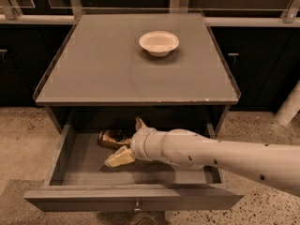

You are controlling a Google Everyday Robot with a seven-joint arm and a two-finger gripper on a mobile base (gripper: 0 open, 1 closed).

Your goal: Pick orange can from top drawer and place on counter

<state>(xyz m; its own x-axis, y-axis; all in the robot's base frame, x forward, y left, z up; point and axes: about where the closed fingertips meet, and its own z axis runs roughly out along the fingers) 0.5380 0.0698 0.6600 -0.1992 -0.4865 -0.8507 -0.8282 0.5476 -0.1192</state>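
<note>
The orange can (pixel 109 138) lies on its side in the open top drawer (pixel 89 170), near the back, left of centre. My gripper (pixel 127 140) reaches into the drawer from the right on a white arm. Its fingers are open and straddle the can's right end, one cream fingertip (pixel 119 158) in front and one (pixel 139 122) behind. The can's right end is hidden by the wrist. The counter (pixel 108 64) is above the drawer.
A white bowl (pixel 159 42) stands on the counter at the back centre. The drawer's front panel with its small knob (pixel 136 204) is at the bottom. Dark cabinets stand on both sides, with speckled floor around and a white post (pixel 289 104) at right.
</note>
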